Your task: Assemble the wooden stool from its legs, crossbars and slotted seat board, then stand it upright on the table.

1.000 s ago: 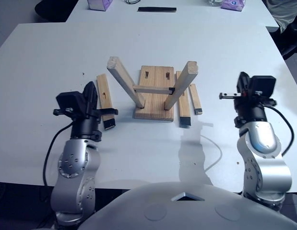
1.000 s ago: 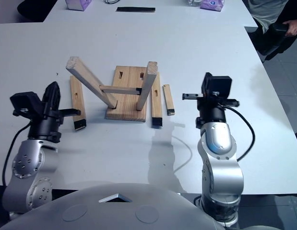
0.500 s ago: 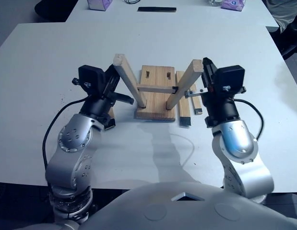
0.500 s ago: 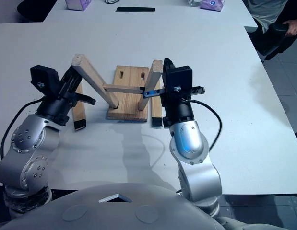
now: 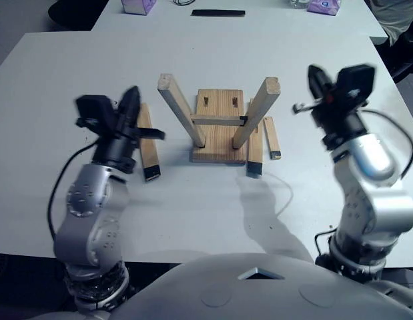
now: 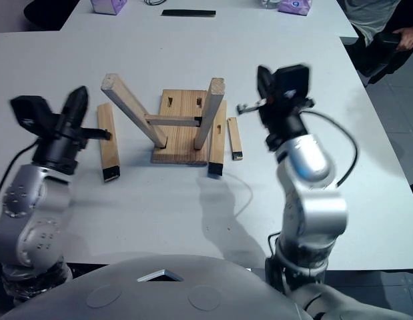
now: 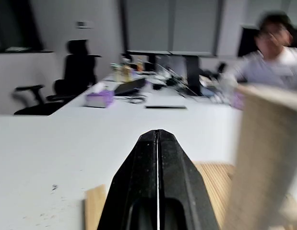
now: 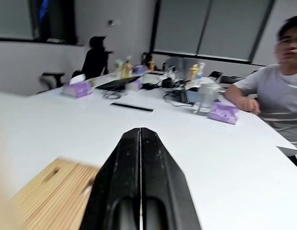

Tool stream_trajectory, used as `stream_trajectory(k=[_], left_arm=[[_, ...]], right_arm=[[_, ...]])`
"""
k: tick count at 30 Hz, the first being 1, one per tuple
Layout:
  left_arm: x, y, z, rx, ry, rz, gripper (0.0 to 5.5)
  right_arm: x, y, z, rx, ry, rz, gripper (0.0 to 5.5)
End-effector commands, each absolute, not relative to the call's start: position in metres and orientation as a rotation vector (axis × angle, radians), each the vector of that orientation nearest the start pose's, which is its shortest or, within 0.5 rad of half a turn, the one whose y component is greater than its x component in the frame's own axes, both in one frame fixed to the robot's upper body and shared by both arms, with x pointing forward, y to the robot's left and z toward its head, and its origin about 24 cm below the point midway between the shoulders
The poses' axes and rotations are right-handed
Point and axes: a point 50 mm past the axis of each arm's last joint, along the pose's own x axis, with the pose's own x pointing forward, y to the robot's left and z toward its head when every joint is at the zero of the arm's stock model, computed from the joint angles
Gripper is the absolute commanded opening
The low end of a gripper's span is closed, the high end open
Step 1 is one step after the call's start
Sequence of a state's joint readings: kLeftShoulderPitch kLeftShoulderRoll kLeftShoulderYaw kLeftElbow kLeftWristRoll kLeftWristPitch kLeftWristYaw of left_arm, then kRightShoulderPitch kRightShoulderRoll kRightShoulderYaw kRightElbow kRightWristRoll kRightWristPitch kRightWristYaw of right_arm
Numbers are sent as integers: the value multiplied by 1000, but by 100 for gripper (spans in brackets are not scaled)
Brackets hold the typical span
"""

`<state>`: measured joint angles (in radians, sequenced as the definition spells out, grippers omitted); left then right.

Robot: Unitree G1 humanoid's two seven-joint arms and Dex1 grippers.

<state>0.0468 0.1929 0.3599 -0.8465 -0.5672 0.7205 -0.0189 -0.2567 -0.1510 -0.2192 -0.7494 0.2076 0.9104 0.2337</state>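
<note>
Nearest you, on the left side of the table (image 5: 193, 207), your left gripper (image 5: 132, 95) hangs raised with its two fingers (image 7: 138, 182) pressed together and nothing between them. It sits just beside a loose leg (image 5: 147, 142) that lies flat with a black cap at its near end.

On the right side your right gripper (image 5: 315, 72) is also raised, its fingers (image 8: 118, 187) pressed together and holding nothing, well apart from the wood.

Between your two arms the seat board (image 5: 219, 150) lies flat on the table. Two legs rise from its near half: the left standing leg (image 5: 181, 110) tilts out to the left, and the right standing leg (image 5: 257, 111) tilts out to the right. A crossbar (image 5: 216, 121) joins them partway up. Two open slots (image 5: 205, 103) show at the board's far end.

Just to the right of the board lies a second loose leg (image 5: 255, 157), and beside it a short loose crossbar (image 5: 272, 139).

Far back you have a black strip (image 5: 217, 13) and two purple boxes (image 5: 138, 6).
</note>
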Motion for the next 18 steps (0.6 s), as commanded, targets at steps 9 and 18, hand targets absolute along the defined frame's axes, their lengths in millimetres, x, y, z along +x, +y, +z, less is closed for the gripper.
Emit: stream_trajectory(k=[9,18], left_arm=[[257,151,275,-339,-280,-634,0],[265,145,246,-388,-125,-662,0]], right_arm=[[266,-102,284,229,-304,1032,3],[264,-103,257,282,-201,1033,3]])
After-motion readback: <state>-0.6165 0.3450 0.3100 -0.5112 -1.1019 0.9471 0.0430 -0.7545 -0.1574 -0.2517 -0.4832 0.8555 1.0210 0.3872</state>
